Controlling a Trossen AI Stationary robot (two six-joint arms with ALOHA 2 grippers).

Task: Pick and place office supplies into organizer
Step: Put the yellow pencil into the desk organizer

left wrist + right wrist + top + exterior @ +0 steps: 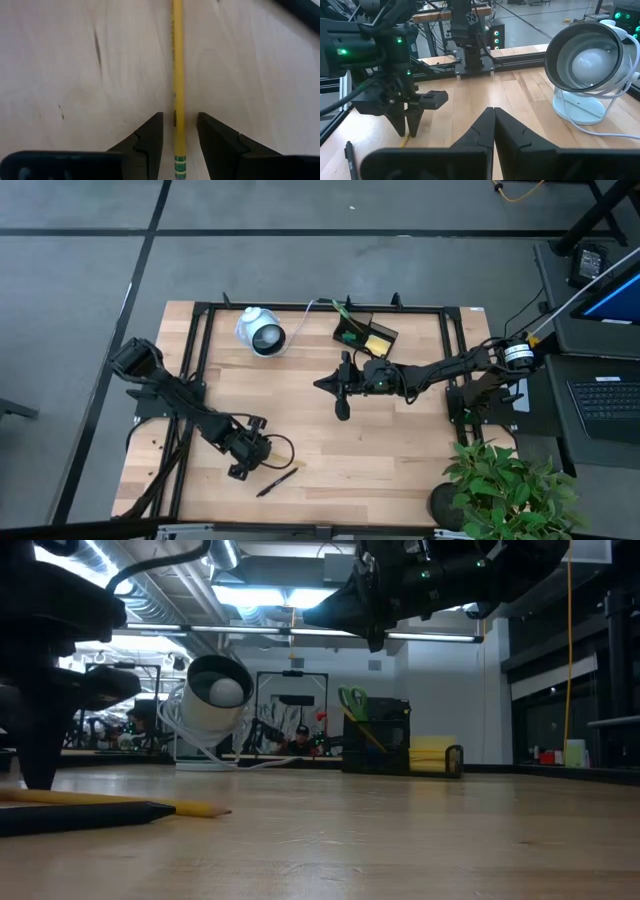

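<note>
A yellow pencil (177,75) with a green-banded end lies flat on the wooden table, near its front left. My left gripper (180,116) points down over it, open, with one finger on each side of the pencil near that end; a gap shows on both sides. A black pen (275,480) lies just beside it, nearer the front edge. The black organizer (365,332) stands at the far middle, holding green scissors (352,700) and a yellow sticky pad (378,342). My right gripper (493,112) hovers shut above mid-table, holding nothing.
A white round device (260,332) with a cable stands at the far side, left of the organizer. A black frame rail (300,307) borders the table. A potted plant (500,490) sits at the near right corner.
</note>
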